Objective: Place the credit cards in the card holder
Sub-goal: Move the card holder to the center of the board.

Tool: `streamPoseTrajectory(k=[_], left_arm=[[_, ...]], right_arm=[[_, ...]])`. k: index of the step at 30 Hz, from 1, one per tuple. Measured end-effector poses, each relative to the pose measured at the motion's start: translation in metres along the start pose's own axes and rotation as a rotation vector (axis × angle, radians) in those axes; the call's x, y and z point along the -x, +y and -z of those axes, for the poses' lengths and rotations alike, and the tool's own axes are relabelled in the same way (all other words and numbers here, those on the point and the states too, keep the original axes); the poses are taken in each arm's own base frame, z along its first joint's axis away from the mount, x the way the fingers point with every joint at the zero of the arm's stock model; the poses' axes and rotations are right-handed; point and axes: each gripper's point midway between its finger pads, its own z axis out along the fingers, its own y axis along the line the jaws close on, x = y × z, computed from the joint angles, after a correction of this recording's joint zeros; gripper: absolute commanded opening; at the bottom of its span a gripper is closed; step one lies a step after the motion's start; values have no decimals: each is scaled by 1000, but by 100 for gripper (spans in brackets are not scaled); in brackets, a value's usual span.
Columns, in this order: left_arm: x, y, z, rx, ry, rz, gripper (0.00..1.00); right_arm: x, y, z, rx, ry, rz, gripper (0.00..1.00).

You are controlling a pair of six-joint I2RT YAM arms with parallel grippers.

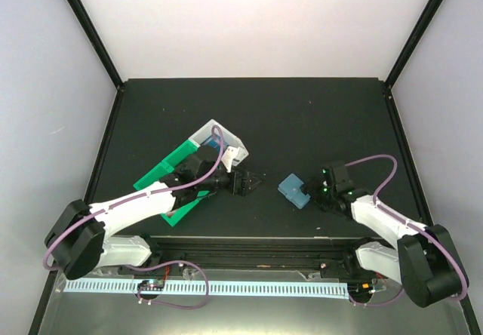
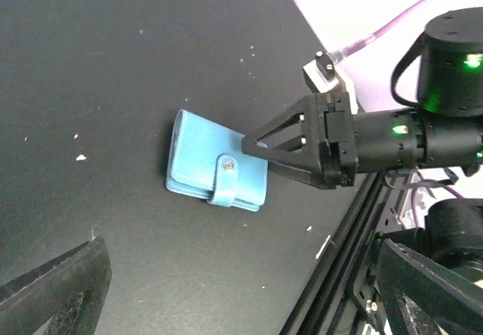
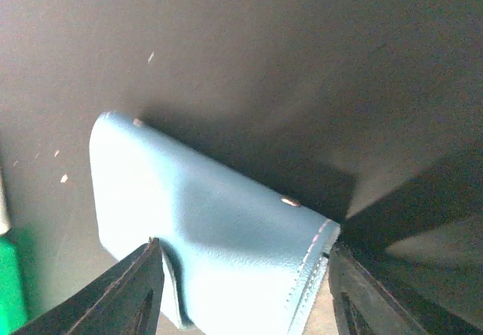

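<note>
Near edge: white slotted strip [image 1: 226,287] along rail. Black matte table [image 1: 302,116], dusty specks, in my wrist views. Card holder [image 1: 293,189] [image 2: 215,170] [image 3: 219,244] lies flat right of centre, snap tab up, long axis far-left to near-right. Right gripper [image 1: 309,196] [image 3: 241,290] is part open at its far-right long edge, one finger over its face. Left gripper [image 1: 247,182] hangs spread wide, left of holder, apart. Green bin [image 1: 162,173], white bin [image 1: 219,135] far-left. Pale walls [image 1: 256,18] behind.

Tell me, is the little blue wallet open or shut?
Shut. The wallet lies folded, its strap snapped over the edge.
</note>
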Motion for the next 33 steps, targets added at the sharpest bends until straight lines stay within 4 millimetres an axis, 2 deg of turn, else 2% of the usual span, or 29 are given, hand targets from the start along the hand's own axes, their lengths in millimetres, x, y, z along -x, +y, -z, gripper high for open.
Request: streamPoseTrajectory(k=[3, 6, 10, 14, 17, 19, 25, 29, 33], left_arm=[[-7, 8, -6, 26, 23, 20, 96], [-16, 17, -13, 51, 50, 45, 93], [-31, 27, -23, 82, 99, 72, 88], [-46, 31, -33, 112, 153, 89, 79], [-51, 31, -44, 122, 183, 95, 69], [-51, 29, -55, 127, 197, 99, 62], [-54, 23, -83, 135, 233, 97, 45], [-57, 22, -99, 139, 253, 97, 38], [-61, 31, -108, 177, 261, 101, 32]], right_arm=[[-19, 16, -6, 42, 57, -14, 65], [-26, 26, -9, 47, 85, -4, 67], [-23, 29, -7, 17, 75, 54, 69], [-7, 35, 3, -39, 23, 201, 70], [2, 44, 5, -53, 12, 324, 62], [3, 45, -1, -68, 36, 394, 56], [-14, 35, -24, -88, 165, 519, 42], [-22, 37, -26, -42, 200, 552, 40], [-33, 38, -26, 21, 231, 546, 40]])
